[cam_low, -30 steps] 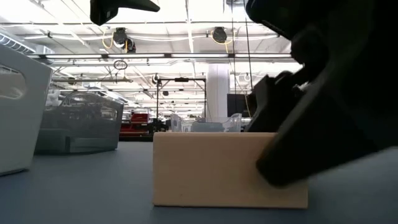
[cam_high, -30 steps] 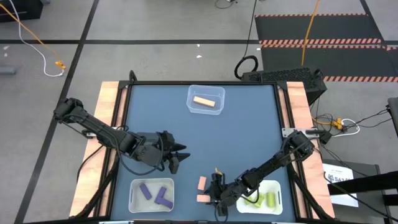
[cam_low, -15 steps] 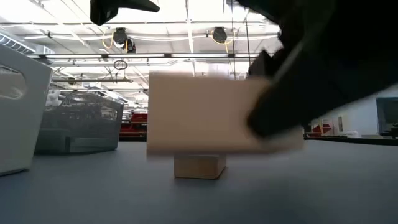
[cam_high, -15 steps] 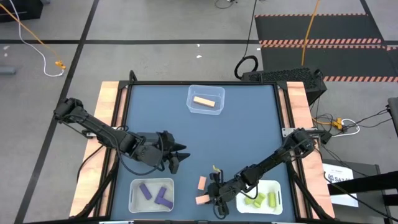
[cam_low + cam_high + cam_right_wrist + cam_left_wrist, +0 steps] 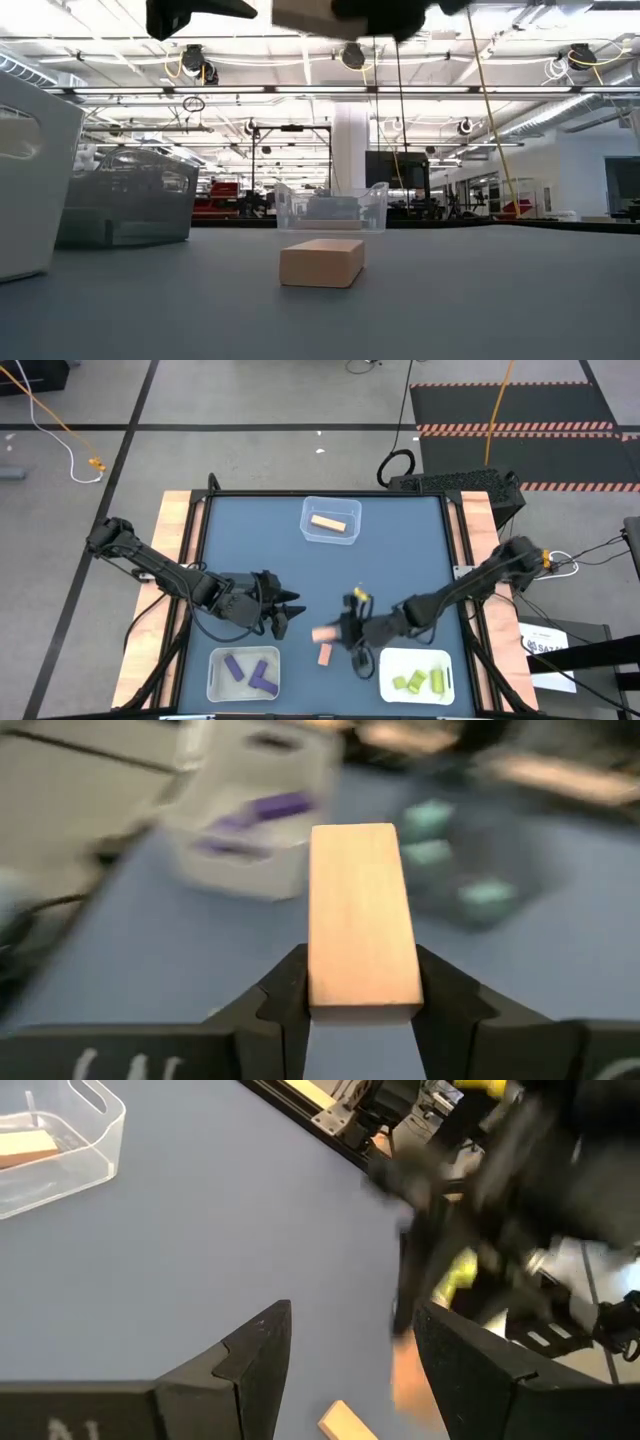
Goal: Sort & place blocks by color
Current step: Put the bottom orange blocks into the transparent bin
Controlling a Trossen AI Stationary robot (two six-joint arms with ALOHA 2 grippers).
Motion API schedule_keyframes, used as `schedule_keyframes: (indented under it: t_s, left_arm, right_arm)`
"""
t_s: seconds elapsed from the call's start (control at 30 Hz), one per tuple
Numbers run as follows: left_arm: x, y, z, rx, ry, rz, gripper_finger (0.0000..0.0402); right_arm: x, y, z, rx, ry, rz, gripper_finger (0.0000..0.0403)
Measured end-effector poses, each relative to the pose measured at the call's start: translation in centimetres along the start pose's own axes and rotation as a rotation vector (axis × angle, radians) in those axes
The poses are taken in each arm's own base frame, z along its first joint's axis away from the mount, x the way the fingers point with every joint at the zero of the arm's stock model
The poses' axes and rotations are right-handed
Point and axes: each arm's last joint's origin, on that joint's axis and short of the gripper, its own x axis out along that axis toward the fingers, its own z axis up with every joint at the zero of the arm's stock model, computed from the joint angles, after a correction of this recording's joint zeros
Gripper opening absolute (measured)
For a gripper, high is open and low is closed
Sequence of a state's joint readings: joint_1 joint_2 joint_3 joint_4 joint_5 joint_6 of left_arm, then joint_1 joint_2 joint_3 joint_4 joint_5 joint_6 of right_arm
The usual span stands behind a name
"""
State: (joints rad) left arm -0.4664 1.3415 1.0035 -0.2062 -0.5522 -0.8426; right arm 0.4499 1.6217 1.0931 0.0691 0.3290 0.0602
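My right gripper (image 5: 338, 633) is shut on a pale orange bar (image 5: 323, 633), above the table's near middle. A second orange block (image 5: 325, 654) lies flat on the table just nearer (image 5: 322, 263). My left gripper (image 5: 285, 615) hovers open to the left of both, and its fingers (image 5: 262, 1348) frame the scene. Another orange bar (image 5: 327, 523) lies in the clear bin (image 5: 331, 507) at the far middle. Purple blocks (image 5: 250, 673) sit in the near-left white bin, yellow-green ones (image 5: 418, 681) in the near-right white bin. Teal blocks (image 5: 432, 820) show blurred in a dark bin. My right gripper pinches the orange bar between its two fingers (image 5: 285, 982) at the bar's near end (image 5: 362, 990). It comes about level from the table's right side, and the bar sticks out ahead of the fingertips. The bar is lifted clear of the table (image 5: 310, 12).
The near-left white bin (image 5: 215, 680) and the near-right white bin (image 5: 450, 660) stand by the near edge. A dark see-through bin (image 5: 125, 205) shows at the left in the low view. Open blue tabletop (image 5: 400, 570) lies between the arms and the clear bin.
My right gripper has raised the orange bar off the table near the near edge. It has carried the bar up and toward the far edge, over the second orange block, which stayed in place. The left arm has kept still.
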Motion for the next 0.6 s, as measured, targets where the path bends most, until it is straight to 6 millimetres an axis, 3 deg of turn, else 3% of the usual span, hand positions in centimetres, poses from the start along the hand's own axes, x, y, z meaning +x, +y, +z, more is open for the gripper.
schedule_keyframes:
  t_s: [0.3, 0.43, 0.6]
  left_arm:
    - [0.2, 0.5, 0.6, 0.051, -0.089, 0.089, 0.0212]
    - [0.6, 1.1, 1.2, 0.057, -0.129, 0.141, 0.0212]
    - [1.1, 2.0, 2.1, 0.079, -0.158, 0.197, 0.0212]
  right_arm:
    - [-6.0, -5.5, 5.2, -0.214, -0.241, -0.345, 0.0118]
    - [-7.1, -7.7, 6.4, -0.244, -0.309, -0.431, 0.0118]
    - [-7.1, -10.1, 6.5, -0.267, -0.296, -0.517, 0.0118]
